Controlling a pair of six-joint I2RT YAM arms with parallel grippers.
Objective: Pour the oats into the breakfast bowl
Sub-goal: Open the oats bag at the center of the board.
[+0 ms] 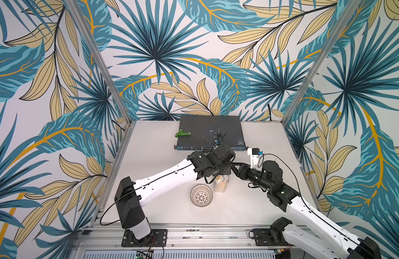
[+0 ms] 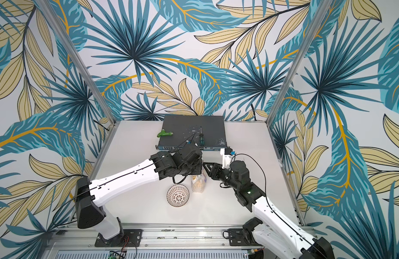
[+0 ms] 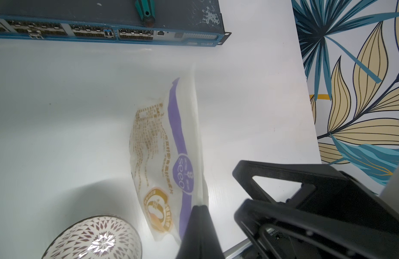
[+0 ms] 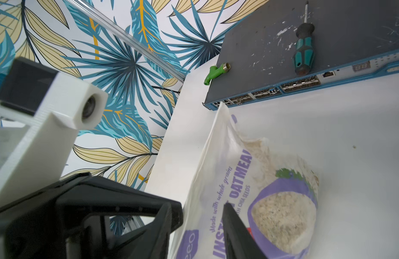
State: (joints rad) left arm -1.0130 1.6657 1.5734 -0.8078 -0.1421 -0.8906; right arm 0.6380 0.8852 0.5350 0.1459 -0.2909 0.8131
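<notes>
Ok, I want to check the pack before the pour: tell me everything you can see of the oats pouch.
The oats pouch is a clear, crinkly plastic bag with white-and-purple print, a gold round seal and pale flakes settled low inside. It is upright, its base down at the white table, just beside the breakfast bowl. The left gripper is shut on its top edge; the right gripper straddles that edge, jaws apart.

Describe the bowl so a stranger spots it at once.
Find the dark network switch at the far edge of the table, then come nearer, to the oats pouch. The bowl stands beside it: round, white, covered in a dark lattice.
</notes>
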